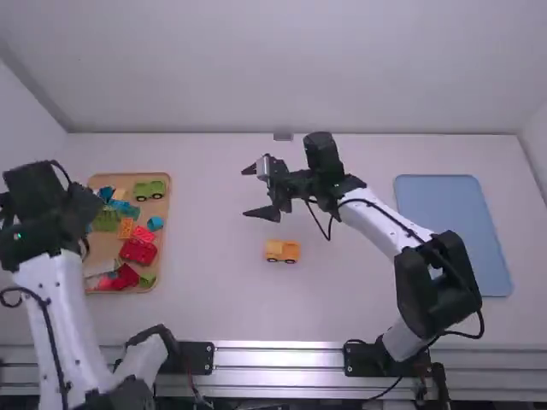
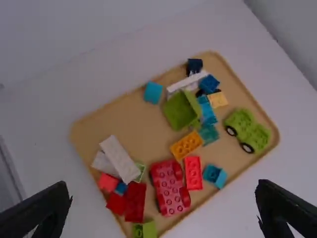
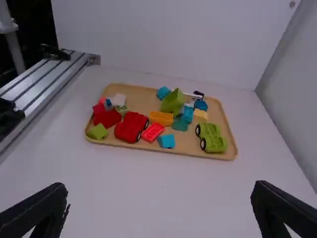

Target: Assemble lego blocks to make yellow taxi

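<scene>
With the yellow car (image 1: 282,250) sitting wheels-down near mid-worktop (image 1: 218,312), the build looked staged where either arm could get at it. Clock refs per high view, 12 = away from camera.

Parts tray (image 1: 163,256) was out at 9 o'clock, on the left arm's side, so that arm was likely the picker. Left claw (image 2: 162,191) was spread, empty, over the tray's 9 o'clock side, aimed down at the parts, presumably to choose one. Pale yellow block (image 2: 218,99) near the tray's 12 looked like a fair candidate for the cab.

Right claw (image 1: 246,192) was also spread and empty, pointing to 9 o'clock, car off its 5 o'clock side. My guess: placed near so it could steady the base while a block got pressed on. Blue mat (image 1: 453,231) lay out at 3, probably the drop-off for the finished taxi.

Car's long axis ran 9-to-3, roughly parallel to the worktop's near edge, wheels toward 6. Couldn't tell nose from tail. Nothing gripped it; it stood on its own wheels.
</scene>
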`<move>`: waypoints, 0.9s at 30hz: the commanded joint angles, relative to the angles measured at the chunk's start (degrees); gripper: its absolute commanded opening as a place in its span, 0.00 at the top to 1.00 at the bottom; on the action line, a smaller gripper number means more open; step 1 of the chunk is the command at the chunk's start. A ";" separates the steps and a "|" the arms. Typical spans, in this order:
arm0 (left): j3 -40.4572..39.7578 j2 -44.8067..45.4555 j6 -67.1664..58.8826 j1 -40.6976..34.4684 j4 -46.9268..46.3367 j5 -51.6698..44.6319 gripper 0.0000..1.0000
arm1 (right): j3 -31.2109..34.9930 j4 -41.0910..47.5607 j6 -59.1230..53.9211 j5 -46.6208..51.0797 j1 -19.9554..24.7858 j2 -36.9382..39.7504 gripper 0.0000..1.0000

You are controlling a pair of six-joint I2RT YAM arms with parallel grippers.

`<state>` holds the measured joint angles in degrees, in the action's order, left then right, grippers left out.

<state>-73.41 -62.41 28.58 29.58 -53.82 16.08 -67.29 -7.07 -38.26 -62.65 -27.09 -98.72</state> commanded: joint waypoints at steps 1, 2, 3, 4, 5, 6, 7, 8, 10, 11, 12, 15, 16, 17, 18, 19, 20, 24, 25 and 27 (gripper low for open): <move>-6.99 -5.42 0.52 0.11 -1.95 -1.27 0.01 | -1.75 -0.20 -0.79 -0.52 0.13 -0.20 0.01; -8.17 -6.56 0.26 -0.13 -2.10 -2.05 0.01 | -1.77 -0.20 -0.81 -0.44 0.13 -0.20 0.01; -9.99 -8.41 -0.61 -0.44 -2.05 -3.89 0.01 | -1.77 -0.22 -0.79 -0.55 0.04 -0.20 0.01; -11.76 -10.43 -2.69 -0.74 -1.62 -6.82 0.01 | -1.77 -0.50 -0.72 -0.55 -0.13 -0.20 0.01; -15.37 -14.86 -6.12 -1.22 -1.22 -12.96 0.01 | -1.75 -1.11 -0.76 -0.46 -0.74 -0.20 0.01; -16.09 -15.82 -6.62 -1.36 -1.31 -13.90 0.01 | -1.75 -1.25 -0.74 -0.39 -0.83 -0.20 0.01; -18.86 -19.37 -8.13 -1.81 -2.08 -15.58 0.01 | -1.77 -1.84 -0.55 -0.37 -0.98 -0.20 0.01; -20.48 -21.44 -8.81 -2.12 -2.69 -15.61 0.01 | -1.77 -2.14 -0.57 -0.37 -1.16 -0.20 0.01; -25.79 -28.33 -9.22 -3.74 -4.90 -13.05 0.01 | -1.77 -3.10 -0.52 -0.52 -1.14 -0.20 0.01; -28.11 -31.12 -10.51 -4.63 -5.86 -11.93 0.01 | -1.77 -3.19 -0.57 -0.52 -1.16 -0.20 0.01; -30.34 -33.86 -12.48 -5.51 -6.58 -12.00 0.01 | -1.77 -3.19 -0.57 -0.50 -1.20 -0.20 0.01; -39.43 -43.80 -17.68 -7.56 -9.70 -11.96 0.01 | -1.86 -3.21 0.68 -0.33 -1.11 -0.20 0.01; -41.55 -45.90 -18.80 -7.69 -10.73 -12.04 0.01 | -1.86 -3.21 0.98 -0.31 -1.09 -0.20 0.01; -44.00 -48.26 -19.91 -7.82 -12.02 -12.22 0.01 | -1.86 -3.13 0.94 -0.37 -1.07 -0.20 0.01; -47.32 -51.43 -21.18 -7.85 -13.97 -12.22 0.01 | -1.86 -2.97 0.92 -0.37 -1.03 -0.20 0.01; -50.86 -54.71 -22.80 -7.85 -16.37 -12.17 0.01 | -1.81 -2.84 0.98 -0.33 -1.05 -0.20 0.01; -54.16 -57.88 -24.30 -7.82 -18.49 -12.15 0.01 | -1.75 -2.75 0.96 -0.35 -1.05 -0.20 0.01; -63.67 -67.43 -29.35 -7.04 -24.52 -11.91 0.01 | -1.75 -2.27 0.96 -0.37 -1.05 -0.20 0.01; -64.94 -68.83 -30.49 -6.93 -25.18 -11.87 0.01 | -1.75 -2.25 0.96 -0.35 -1.03 -0.20 0.01; -66.99 -71.91 -32.26 -6.29 -25.35 -10.01 0.01 | -1.75 -1.86 0.90 -0.31 -1.05 -0.20 0.01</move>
<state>-137.95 -132.11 1.15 22.22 -78.63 4.64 -67.33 -8.97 -37.87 -62.63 -28.23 -98.72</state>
